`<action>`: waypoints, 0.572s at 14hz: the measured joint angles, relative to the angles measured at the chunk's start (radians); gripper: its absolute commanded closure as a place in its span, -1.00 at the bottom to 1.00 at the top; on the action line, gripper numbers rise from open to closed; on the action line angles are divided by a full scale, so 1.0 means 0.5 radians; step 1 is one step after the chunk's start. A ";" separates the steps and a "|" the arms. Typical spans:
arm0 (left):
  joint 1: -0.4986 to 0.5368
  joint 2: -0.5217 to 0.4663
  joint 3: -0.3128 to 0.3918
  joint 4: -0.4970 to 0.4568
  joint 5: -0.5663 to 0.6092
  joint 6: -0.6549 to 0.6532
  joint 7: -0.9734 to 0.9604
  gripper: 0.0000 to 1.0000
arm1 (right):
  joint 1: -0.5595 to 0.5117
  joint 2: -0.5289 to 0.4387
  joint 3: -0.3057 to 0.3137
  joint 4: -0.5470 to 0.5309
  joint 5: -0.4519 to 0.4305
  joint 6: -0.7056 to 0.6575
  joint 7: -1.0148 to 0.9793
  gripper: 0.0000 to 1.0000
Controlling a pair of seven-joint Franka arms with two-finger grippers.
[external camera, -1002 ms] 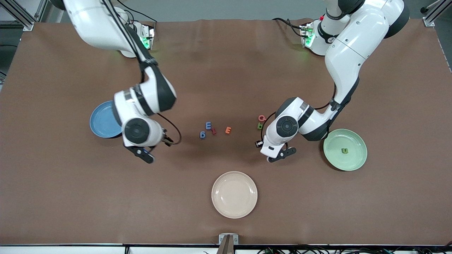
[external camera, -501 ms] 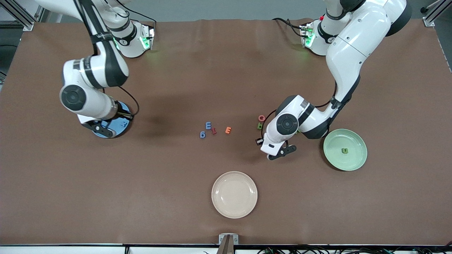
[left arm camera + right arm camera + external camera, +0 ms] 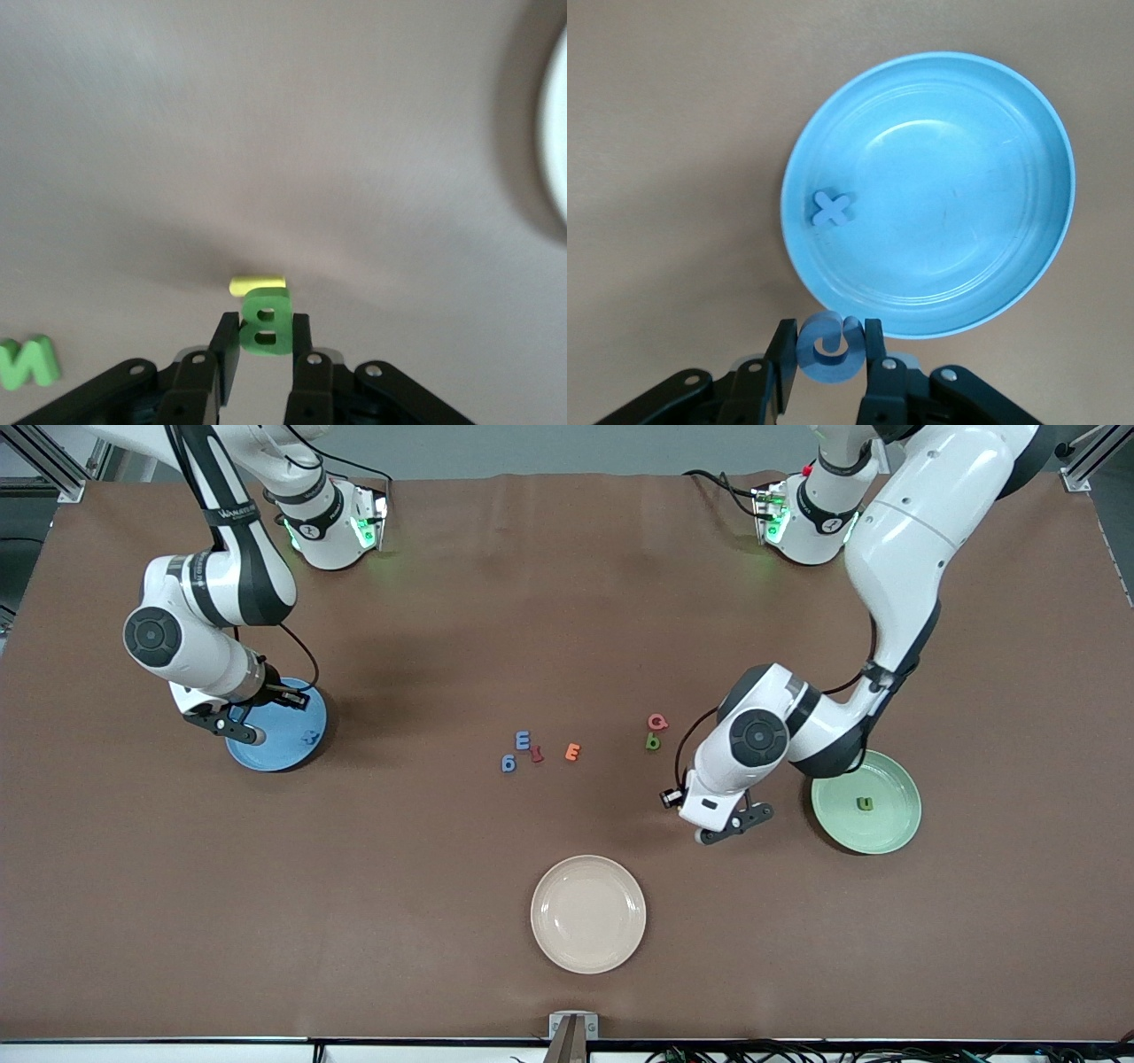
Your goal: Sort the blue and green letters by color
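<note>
Pinching a green foam letter B [image 3: 265, 324], left gripper [image 3: 733, 825] lower right of frame; right gripper [image 3: 232, 724] clamping what looks like a blue foam G [image 3: 828, 348] over blue plate, mid-left.

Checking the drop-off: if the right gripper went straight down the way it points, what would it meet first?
Probably the blue plate inside its rim; the right gripper, holding the blue G, hangs about over that part, though depth is unclear.
</note>
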State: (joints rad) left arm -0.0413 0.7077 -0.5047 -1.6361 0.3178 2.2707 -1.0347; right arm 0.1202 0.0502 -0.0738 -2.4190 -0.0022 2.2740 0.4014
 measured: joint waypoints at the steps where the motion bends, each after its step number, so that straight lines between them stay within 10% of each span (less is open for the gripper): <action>1: 0.025 -0.027 0.000 0.002 0.000 -0.006 0.034 0.96 | -0.017 0.000 0.000 -0.005 -0.001 0.002 -0.010 -1.00; 8: 0.346 -0.049 0.008 -0.013 0.000 -0.093 0.532 0.99 | -0.025 -0.004 0.026 0.001 0.000 0.011 -0.006 -1.00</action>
State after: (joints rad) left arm 0.1318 0.6834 -0.5007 -1.6427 0.3178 2.2241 -0.7690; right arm 0.1078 0.0481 -0.0610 -2.4186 -0.0019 2.2797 0.3984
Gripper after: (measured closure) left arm 0.718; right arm 0.000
